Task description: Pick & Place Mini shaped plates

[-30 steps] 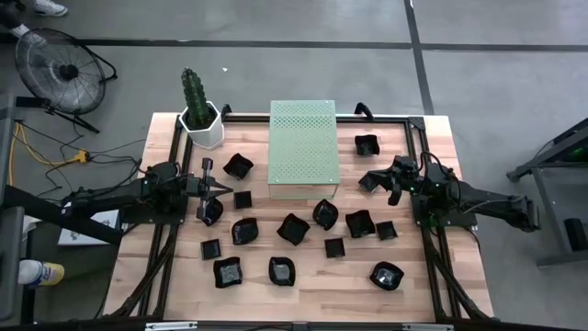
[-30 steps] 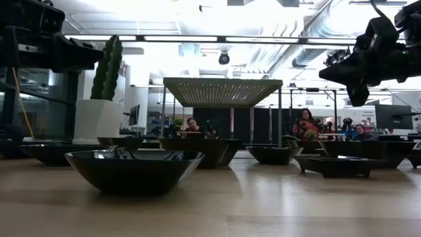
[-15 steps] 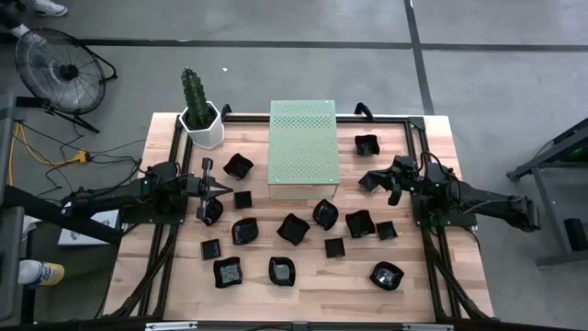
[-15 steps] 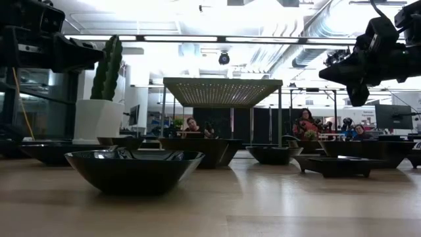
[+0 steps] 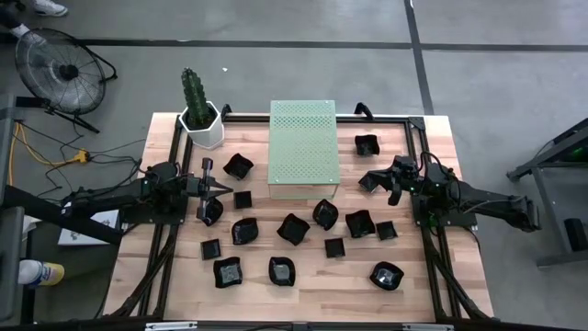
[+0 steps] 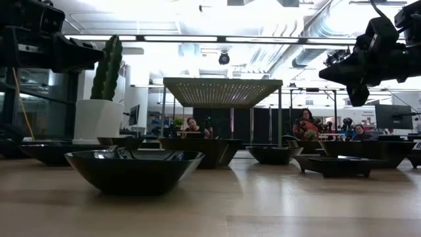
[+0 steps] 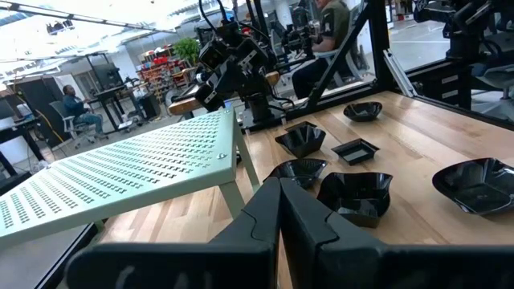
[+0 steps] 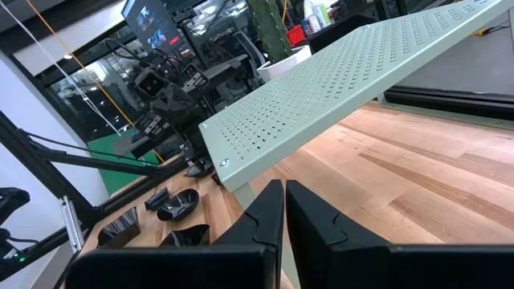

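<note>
Item: mini shaped plates (image 5: 293,228), glossy black, square and wavy-edged, which we find scattered on the wooden table (image 5: 303,290) in front of the perforated pale green block (image 5: 304,143). Left gripper (image 5: 227,188) clenched, empty, above the leftmost plates. Right gripper (image 5: 364,179) clenched, empty, beside the rightmost plates.

Left end effector (image 5: 223,188) and right end effector (image 5: 366,177) closed, empty.

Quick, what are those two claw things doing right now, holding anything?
Left end effector: closed, holding nothing, raised over the plates.
Right end effector: closed, holding nothing, raised beside the green block.
</note>
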You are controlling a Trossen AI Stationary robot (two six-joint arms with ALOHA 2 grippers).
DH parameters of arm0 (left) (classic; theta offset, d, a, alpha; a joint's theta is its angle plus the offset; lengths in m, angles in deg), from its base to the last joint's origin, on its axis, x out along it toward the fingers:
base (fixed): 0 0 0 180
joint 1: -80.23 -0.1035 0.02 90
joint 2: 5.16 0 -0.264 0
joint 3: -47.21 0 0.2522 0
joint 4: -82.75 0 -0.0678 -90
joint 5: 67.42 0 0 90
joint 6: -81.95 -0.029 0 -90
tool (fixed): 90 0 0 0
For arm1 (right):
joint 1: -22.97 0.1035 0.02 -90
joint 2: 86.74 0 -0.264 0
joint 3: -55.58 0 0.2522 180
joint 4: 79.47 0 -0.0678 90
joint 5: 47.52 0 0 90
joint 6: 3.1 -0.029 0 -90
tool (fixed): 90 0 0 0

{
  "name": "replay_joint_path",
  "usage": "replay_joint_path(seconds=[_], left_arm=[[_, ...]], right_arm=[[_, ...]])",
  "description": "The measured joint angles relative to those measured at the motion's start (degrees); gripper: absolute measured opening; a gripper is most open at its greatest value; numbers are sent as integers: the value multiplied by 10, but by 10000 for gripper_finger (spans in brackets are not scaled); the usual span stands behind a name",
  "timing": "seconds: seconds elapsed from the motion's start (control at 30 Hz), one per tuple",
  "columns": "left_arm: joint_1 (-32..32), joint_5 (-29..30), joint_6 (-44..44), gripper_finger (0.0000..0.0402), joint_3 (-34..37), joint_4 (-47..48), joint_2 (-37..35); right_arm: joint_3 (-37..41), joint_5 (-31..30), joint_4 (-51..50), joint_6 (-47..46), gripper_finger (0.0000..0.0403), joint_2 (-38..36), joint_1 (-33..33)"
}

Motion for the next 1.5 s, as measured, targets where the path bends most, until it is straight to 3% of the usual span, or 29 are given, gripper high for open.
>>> replay_joint_path(seconds=[0.6, 0.77, 0.87, 0.97, 1.23, 1.37, 1.5], left_arm=[[0, 0, 0, 3, 0, 0, 0], [0, 0, 0, 3, 0, 0, 0], [0, 0, 0, 3, 0, 0, 0], [0, 0, 0, 3, 0, 0, 0], [0, 0, 0, 3, 0, 0, 0], [0, 0, 0, 3, 0, 0, 0], [0, 0, 0, 3, 0, 0, 0]], right_arm=[[0, -4, 0, 0, 12, 0, 0], [-1, 8, -2, -64, 12, 0, 0], [-13, 38, -19, -94, 12, 0, 0], [-47, 35, -58, -60, 12, 2, 0], [-209, -93, -284, 15, 12, 73, 0], [-279, -163, -339, -33, 12, 143, -5], [-348, -182, -414, -106, 12, 230, -39]])
